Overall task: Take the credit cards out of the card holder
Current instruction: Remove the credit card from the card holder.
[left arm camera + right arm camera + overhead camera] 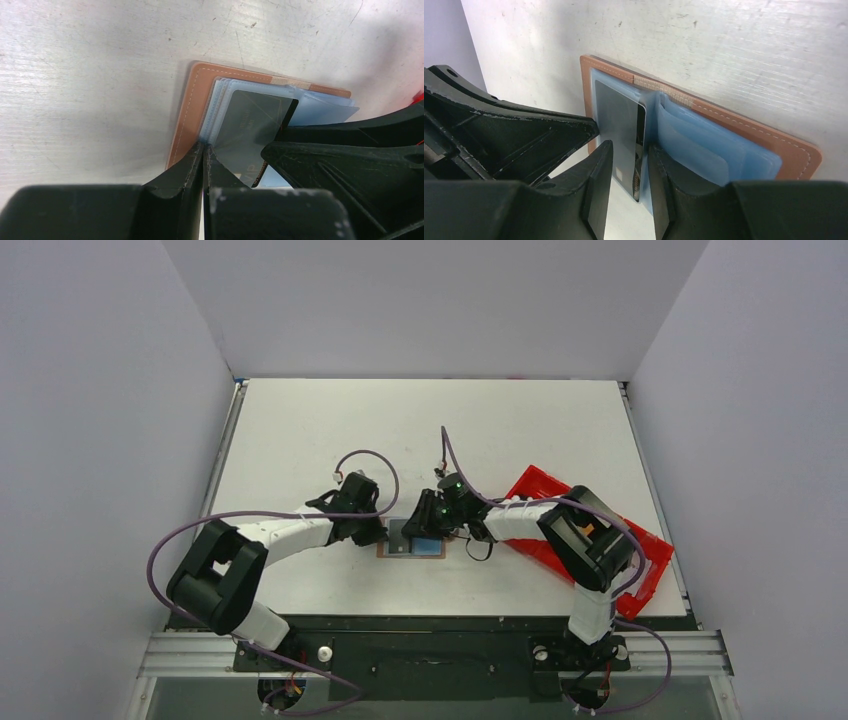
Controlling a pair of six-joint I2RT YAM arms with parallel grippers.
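White scuffed table (300,440) boxed in by plain grey walls (100,390), so not much to look at besides the action in the middle. The card holder (412,546) lies opened flat near the front edge, brown leather down and blue sleeves (704,145) up, right between the two arms. A red tray (533,490) sits off to the right, partly under the right arm.

The left claw (204,150) is squeezed fully closed, its fingers pressed together. The tips sit right at the left-hand edge of the sleeves. Honestly can't tell if it has nipped a bit of plastic or is just pressing there.

The right claw (629,150) is the interesting one. It's only partway open, with one finger on each side of a dark card (616,120) that's tilted up out of the left pocket. The card runs down through the gap between the fingers. From the wrist cam it looks like there's slack on both sides, so I wouldn't call that a grip. The two claws are nearly touching each other over the holder.
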